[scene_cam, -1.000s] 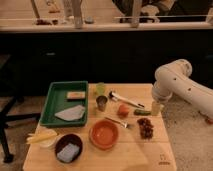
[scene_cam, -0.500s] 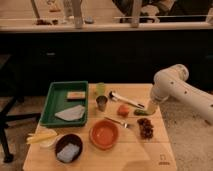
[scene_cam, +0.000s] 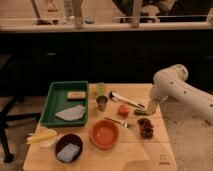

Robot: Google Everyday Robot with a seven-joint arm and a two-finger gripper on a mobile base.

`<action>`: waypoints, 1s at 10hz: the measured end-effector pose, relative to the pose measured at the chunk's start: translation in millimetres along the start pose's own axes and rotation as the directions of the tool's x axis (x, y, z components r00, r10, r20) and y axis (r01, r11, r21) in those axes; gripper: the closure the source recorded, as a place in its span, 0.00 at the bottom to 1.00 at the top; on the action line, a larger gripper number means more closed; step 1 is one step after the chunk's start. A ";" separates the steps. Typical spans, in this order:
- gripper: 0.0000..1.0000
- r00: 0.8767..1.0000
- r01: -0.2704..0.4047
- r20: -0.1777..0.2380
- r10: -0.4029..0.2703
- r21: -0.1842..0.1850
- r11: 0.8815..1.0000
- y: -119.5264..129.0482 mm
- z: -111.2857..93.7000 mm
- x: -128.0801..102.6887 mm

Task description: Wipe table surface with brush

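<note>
You see one arm (scene_cam: pixel 182 92), cream-white all over, with a smooth, glossy shell. It is built of thick, rounded tubes. A bulbous, ball-like joint caps its highest part, and warm light shades its underside to tan. Towards the wrist the shell narrows into a shorter, slimmer pale cylinder. The gripper (scene_cam: pixel 149 108) at the end is pale too and small against the arm. It is low over the right side of the table (scene_cam: pixel 135 152). Its finer details are too blurred to describe.
</note>
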 end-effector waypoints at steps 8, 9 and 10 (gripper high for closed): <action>0.20 1.000 0.013 0.009 -0.014 0.032 0.999 -14.3 41.2 -28.5; 0.20 1.000 0.007 0.012 -0.008 0.043 0.999 -16.6 43.7 -30.7; 0.20 1.000 -0.004 0.014 0.003 0.057 0.998 -19.0 47.9 -30.0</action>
